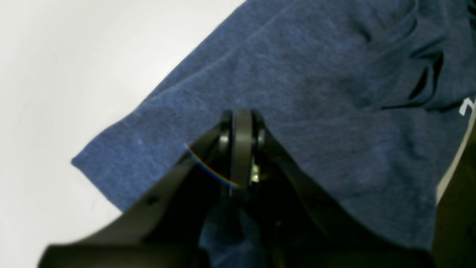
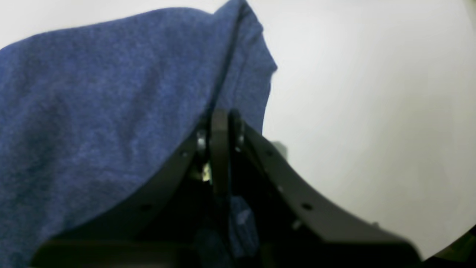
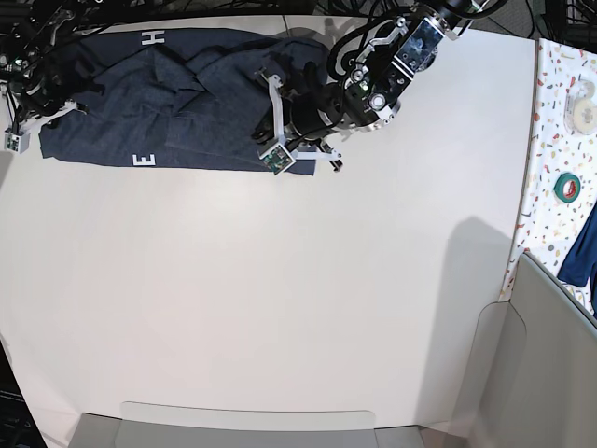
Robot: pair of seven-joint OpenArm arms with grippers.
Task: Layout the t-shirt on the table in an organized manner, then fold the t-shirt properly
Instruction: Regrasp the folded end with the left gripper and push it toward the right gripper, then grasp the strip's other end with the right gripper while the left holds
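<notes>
The left arm's jaws are clenched on blue cloth: in the left wrist view a tuck of the t-shirt [image 1: 334, 123] shows pinched low between them, with the fabric spreading away beyond their tips. The right arm's jaws are likewise clamped on the shirt, a small fold of it showing between them in the right wrist view, and the cloth bulging up on one side of them while the bare white counter [image 2: 372, 111] lies on the other.

In the base view the left gripper [image 3: 297, 149] sits at the shirt's end nearer the middle of the counter's far edge, its arm [image 3: 392, 65] reaching in from the far edge. The right gripper [image 3: 28, 117] is at the shirt's other end, close to the far corner of the counter on that view's left; the tips themselves are hard to make out there.

The t-shirt lies stretched between the two grippers along the far edge of the counter, rumpled with several creases, white letters showing on it. The rest of the counter toward the near edge is plain white.

Beyond the counter's side edge on the base view's right runs a speckled surface [image 3: 550, 168] carrying a green tape roll [image 3: 566, 186], a pale roll [image 3: 584, 114] and a blue cloth [image 3: 580, 247].
</notes>
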